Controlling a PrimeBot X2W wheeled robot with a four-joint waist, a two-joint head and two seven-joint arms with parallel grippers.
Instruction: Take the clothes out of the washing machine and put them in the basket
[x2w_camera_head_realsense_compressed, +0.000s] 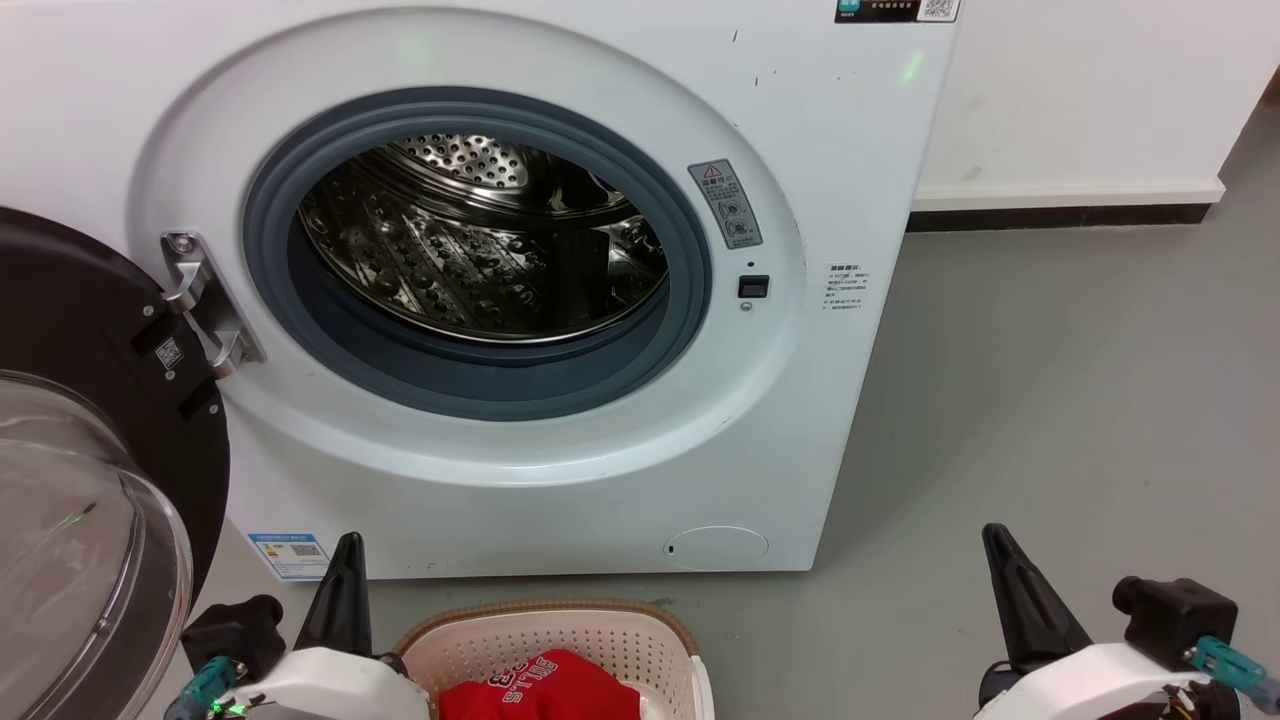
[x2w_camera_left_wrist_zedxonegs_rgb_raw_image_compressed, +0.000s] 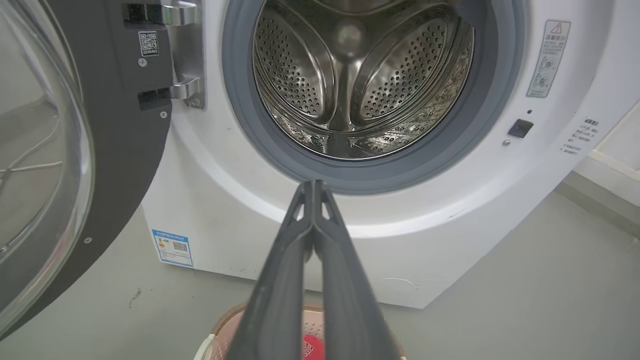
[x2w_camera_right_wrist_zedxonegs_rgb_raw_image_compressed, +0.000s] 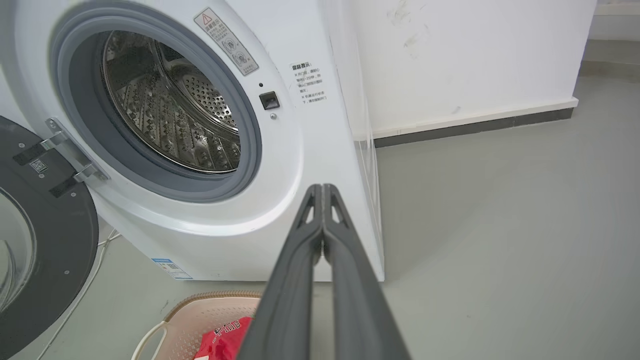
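Jersey (x2w_camera_head_realsense_compressed: 545, 688): in basket (x2w_camera_head_realsense_compressed: 560, 610).
Door (x2w_camera_head_realsense_compressed: 95, 330): swung wide.
Left gripper (x2w_camera_left_wrist_zedxonegs_rgb_raw_image_compressed: 313, 184): closed tight, empty.
Right gripper (x2w_camera_right_wrist_zedxonegs_rgb_raw_image_compressed: 322, 187): same, free floor (x2w_camera_head_realsense_compressed: 1050, 400) beside.

**Door wide, jersey in the basket**

The washing machine (x2w_camera_right_wrist_zedxonegs_rgb_raw_image_compressed: 310, 150) stands with its black-framed door (x2w_camera_right_wrist_zedxonegs_rgb_raw_image_compressed: 55, 240) swung out to the left, the perforated steel drum (x2w_camera_right_wrist_zedxonegs_rgb_raw_image_compressed: 165, 125) open to view. On the grey floor (x2w_camera_right_wrist_zedxonegs_rgb_raw_image_compressed: 500, 225) just in front sits the basket (x2w_camera_right_wrist_zedxonegs_rgb_raw_image_compressed: 210, 296), with the red jersey (x2w_camera_right_wrist_zedxonegs_rgb_raw_image_compressed: 225, 340) heaped inside. The right gripper (x2w_camera_right_wrist_zedxonegs_rgb_raw_image_compressed: 322, 190) has its fingers pressed tip to tip, and they are over bare floor to the right of the basket.
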